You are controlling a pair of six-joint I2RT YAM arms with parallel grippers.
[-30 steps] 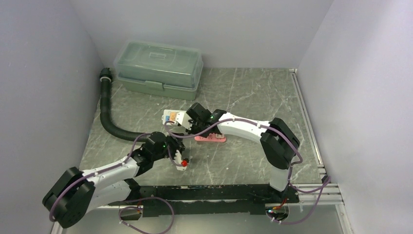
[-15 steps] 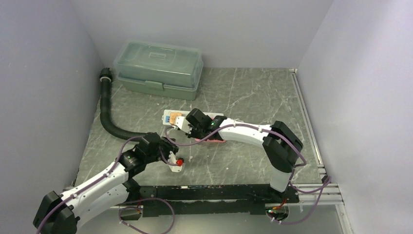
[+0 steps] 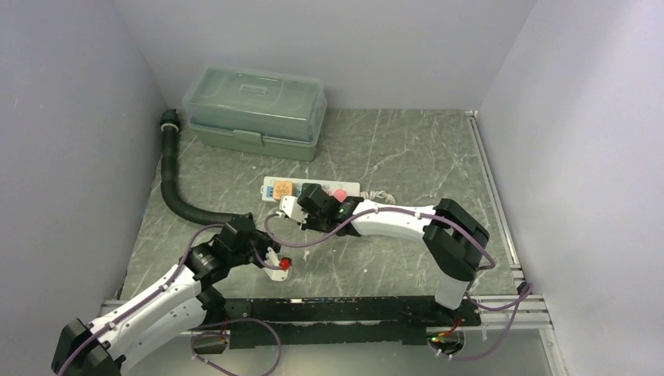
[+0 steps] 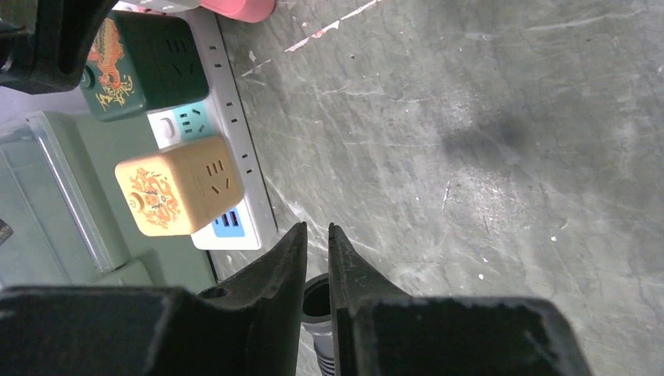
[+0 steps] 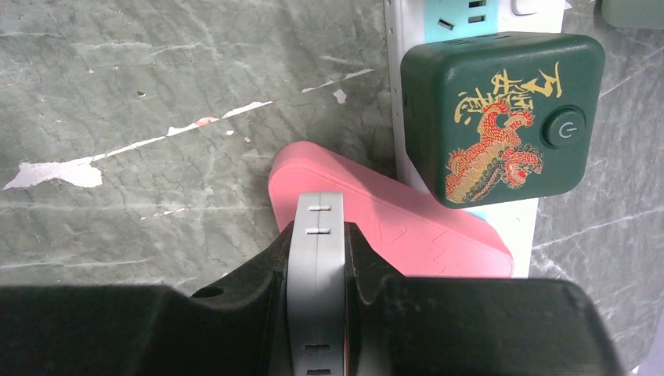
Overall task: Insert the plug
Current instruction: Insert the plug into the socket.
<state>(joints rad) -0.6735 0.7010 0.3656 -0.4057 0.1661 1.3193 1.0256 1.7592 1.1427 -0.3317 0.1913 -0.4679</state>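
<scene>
The right gripper [image 5: 315, 235] is pinching a grey plug [image 5: 316, 266] just over the pink block [image 5: 391, 223], beside the white power strip [image 5: 407, 16]. The left gripper [image 4: 316, 251] is sitting nearly closed, holding nothing. So the plug's grabbed but I'd say not in yet, still needing lining up and pushing.

Two cube plugs [image 4: 177, 196], one strip [image 4: 247, 168]

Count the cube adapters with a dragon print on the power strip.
2: a yellow cube near the power strip's end, and a green cube further along it. Others may be hidden under the right arm.
</scene>
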